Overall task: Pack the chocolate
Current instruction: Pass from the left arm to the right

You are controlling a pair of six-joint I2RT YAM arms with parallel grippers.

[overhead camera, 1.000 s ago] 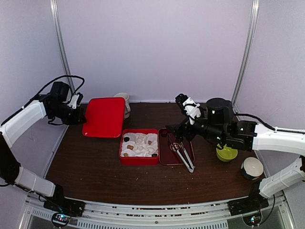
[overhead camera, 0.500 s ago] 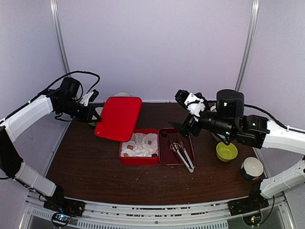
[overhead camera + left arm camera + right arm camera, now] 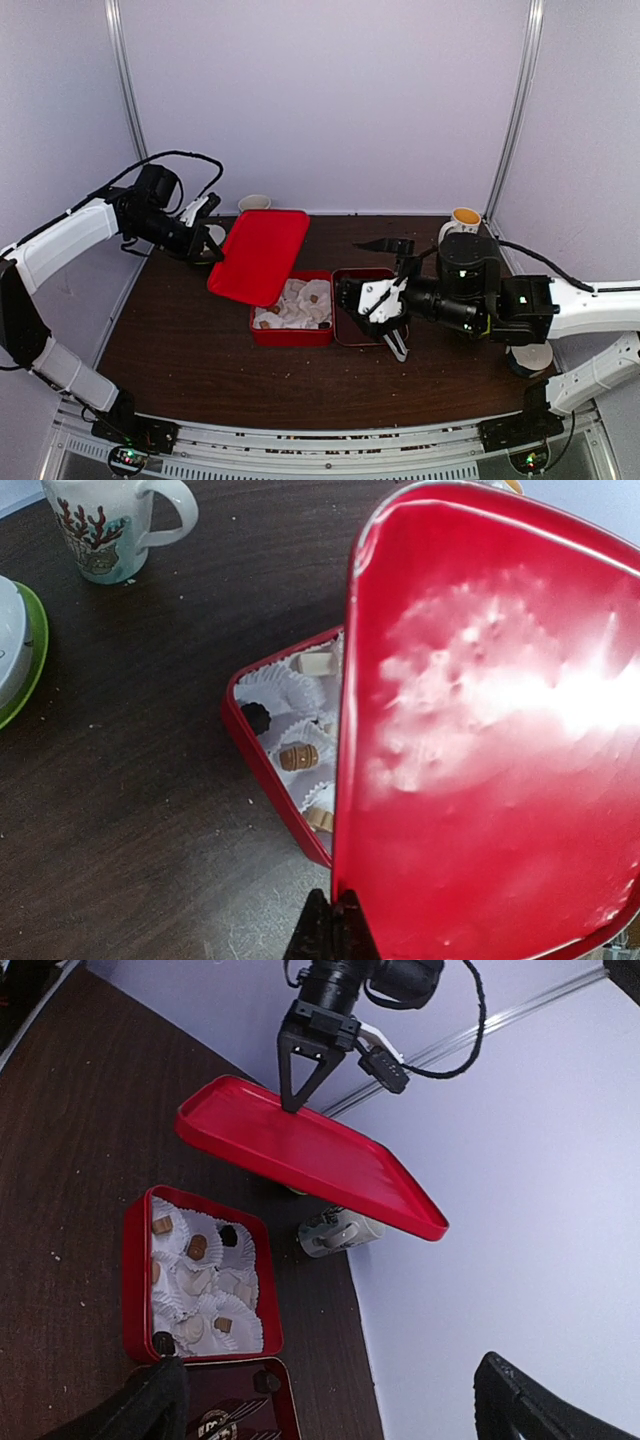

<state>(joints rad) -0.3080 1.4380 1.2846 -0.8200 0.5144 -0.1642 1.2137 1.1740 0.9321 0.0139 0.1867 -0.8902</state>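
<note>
While the left tool (image 3: 207, 246) stays pinched on the rim of the glossy red rectangular lid (image 3: 262, 255), the lid now hangs tilted above the far left corner of the open red rectangular box (image 3: 290, 338). One second ago the lid was held well to the left of the box, apart from it. Over the same interval the right tool (image 3: 362, 275), fingers spread wide and holding nothing, has come down from a raised position to a low one over the dark red tray (image 3: 350, 330), partly hiding the metal tongs (image 3: 397, 348) that lie in it. Both containers rest on the dark brown tabletop (image 3: 180, 350). The chocolate (image 3: 197, 1247), small brown, tan and dark pieces, sits uncovered in the white insert of the box. One small dark round item (image 3: 262, 1382) lies in the tray corner beside the box; its nature cannot be determined. Assessment: filling appears complete or nearly so, and closing is in progress. Level the lid and align it with the box rim before lowering; a skewed lid may catch on the rim
</note>
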